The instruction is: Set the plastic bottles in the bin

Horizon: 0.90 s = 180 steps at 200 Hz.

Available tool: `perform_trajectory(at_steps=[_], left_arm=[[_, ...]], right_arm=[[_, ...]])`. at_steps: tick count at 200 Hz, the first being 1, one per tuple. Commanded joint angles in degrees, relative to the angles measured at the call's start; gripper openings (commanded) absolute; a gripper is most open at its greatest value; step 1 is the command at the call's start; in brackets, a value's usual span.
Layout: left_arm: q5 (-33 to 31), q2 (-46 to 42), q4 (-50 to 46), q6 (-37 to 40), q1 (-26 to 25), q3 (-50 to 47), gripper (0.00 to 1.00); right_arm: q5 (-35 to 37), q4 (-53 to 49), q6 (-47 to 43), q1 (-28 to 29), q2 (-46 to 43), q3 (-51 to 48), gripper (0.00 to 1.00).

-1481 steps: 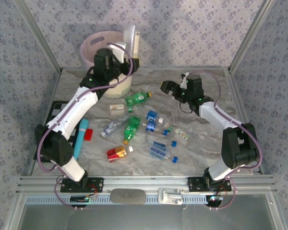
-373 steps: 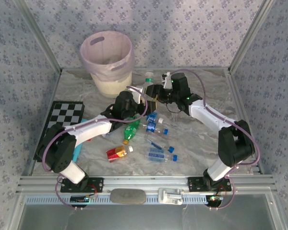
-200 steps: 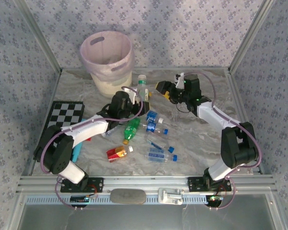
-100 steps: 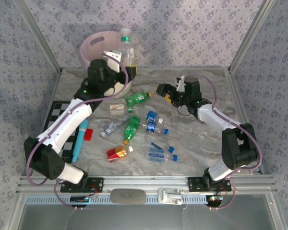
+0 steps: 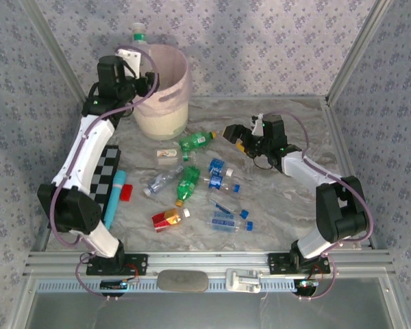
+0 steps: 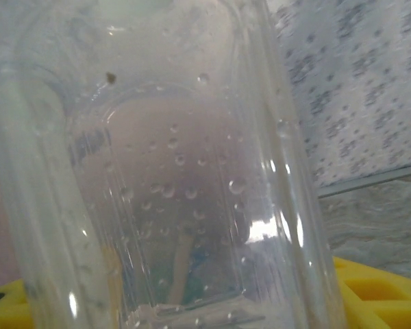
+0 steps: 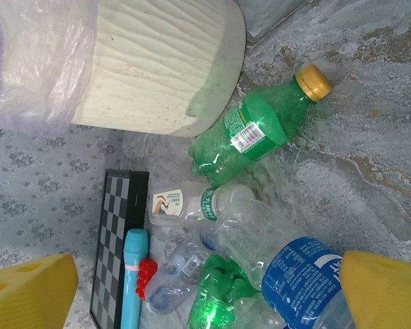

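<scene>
Clamping a clear bottle point(image 6: 178, 171), left fingers point(image 6: 373, 295) near bin point(image 5: 166, 103).

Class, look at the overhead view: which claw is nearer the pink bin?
Left. The left claw, gripping a clear bottle, is at the bin's left rim. The right claw hangs open over the table, well to the bin's right and apart from it.

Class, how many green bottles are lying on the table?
2. One green bottle lies just in front of the bin; the second green bottle lies nearer the middle of the table. Others may be hidden inside the bin.
</scene>
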Motion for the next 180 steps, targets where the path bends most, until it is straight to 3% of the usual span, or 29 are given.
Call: perform_trajectory(at_steps=[1,77,132,180], left_arm=[[1.50,2.55,-6.24,0.31,0.75,4.66,0.56],[1.07,12.77,-13.55,0.26,1.57,14.45,0.60],[1.22,13.59,-15.08,-1.20,1.57,17.54,0.89],[4.31,5.95,-11.08,-2.70,0.51,12.96,1.00]], right_arm=[[-0.08,-0.30,-0.37,0.32,-0.88,-0.17,1.00],[1.22,-1.42,-0.72,0.50,-2.20,-0.13,1.00],[1.60,-1.44,-0.83,0.51,-2.46,-0.13,1.00],[1.69,-0.93,-0.81,0.62,-2.09,-0.24,1.00]])
